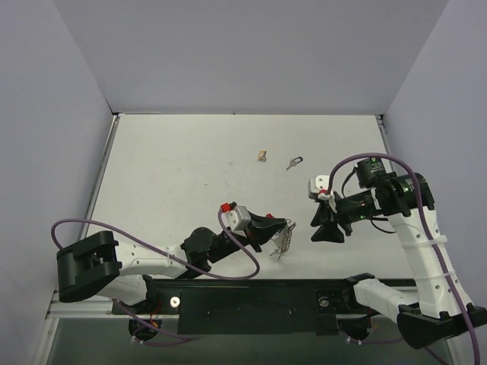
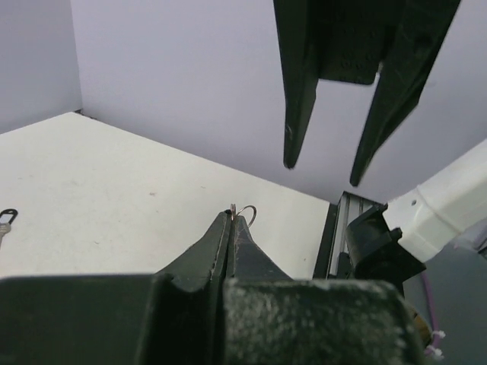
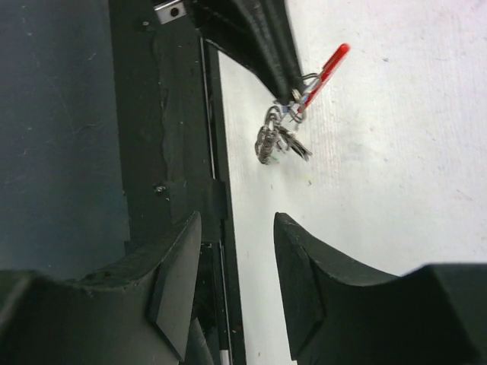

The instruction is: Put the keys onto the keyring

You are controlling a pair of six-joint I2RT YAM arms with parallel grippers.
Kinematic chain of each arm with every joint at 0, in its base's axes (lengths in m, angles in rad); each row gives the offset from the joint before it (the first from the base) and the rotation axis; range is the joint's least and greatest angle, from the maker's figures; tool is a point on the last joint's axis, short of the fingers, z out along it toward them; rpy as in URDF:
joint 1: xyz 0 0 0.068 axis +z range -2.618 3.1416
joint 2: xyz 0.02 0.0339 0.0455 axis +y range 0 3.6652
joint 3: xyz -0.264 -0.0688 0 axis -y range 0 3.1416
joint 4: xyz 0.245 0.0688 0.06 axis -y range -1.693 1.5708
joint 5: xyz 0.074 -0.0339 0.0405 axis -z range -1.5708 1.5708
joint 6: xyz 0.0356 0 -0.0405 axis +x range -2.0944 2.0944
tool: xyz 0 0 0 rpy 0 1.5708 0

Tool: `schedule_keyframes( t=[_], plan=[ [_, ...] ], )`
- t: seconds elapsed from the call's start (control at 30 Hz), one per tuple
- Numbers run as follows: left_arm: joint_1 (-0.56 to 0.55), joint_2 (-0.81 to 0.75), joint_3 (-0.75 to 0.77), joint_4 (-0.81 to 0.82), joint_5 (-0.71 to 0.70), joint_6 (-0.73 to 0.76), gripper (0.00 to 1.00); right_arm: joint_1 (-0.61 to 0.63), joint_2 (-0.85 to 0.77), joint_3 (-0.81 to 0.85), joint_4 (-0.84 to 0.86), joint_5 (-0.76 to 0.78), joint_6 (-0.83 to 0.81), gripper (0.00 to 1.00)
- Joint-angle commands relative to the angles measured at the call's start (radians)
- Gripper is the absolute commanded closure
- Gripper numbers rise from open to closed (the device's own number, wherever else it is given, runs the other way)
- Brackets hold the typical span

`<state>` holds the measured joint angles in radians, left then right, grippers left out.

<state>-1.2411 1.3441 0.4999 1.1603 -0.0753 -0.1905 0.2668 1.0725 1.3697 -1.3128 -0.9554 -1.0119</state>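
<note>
My left gripper [image 1: 283, 225] is shut on the keyring [image 1: 282, 242], which hangs below its tips well above the table near the front edge. In the left wrist view the thin metal ring [image 2: 246, 211] pokes out of the closed tips [image 2: 232, 217]. The right wrist view shows the bunch [image 3: 278, 138] dangling with a red tag [image 3: 326, 72] sticking out. My right gripper [image 1: 313, 231] is open and empty, just right of the keyring and pointing at it; its jaws [image 3: 236, 220] stand apart. One black-headed key [image 1: 294, 163] lies on the table farther back, also at the left wrist view's edge [image 2: 6, 220].
A small tan scrap [image 1: 262, 157] lies left of the loose key. The black mounting rail [image 1: 251, 293] runs along the table's front edge, right below the keyring. Grey walls close in the table on three sides.
</note>
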Motion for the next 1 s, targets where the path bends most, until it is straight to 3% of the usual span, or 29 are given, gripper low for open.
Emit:
schedule_keyframes(
  t=[0.0, 0.23, 0.57, 0.97],
  plan=[
    [0.002, 0.024, 0.006, 0.401, -0.061, -0.107, 1.00, -0.009, -0.014, -0.069, 0.000, -0.157, -0.146, 0.61],
    [0.000, 0.056, 0.031, 0.450, -0.095, -0.112, 1.00, -0.008, 0.009, -0.049, 0.150, -0.178, -0.042, 0.61],
    [-0.001, 0.096, 0.084, 0.472, -0.106, -0.105, 1.00, 0.028, -0.040, -0.162, 0.491, -0.016, 0.341, 0.61],
    [0.000, 0.090, 0.094, 0.475, -0.109, -0.084, 1.00, 0.038, -0.055, -0.205, 0.511, -0.012, 0.349, 0.71]
  ],
)
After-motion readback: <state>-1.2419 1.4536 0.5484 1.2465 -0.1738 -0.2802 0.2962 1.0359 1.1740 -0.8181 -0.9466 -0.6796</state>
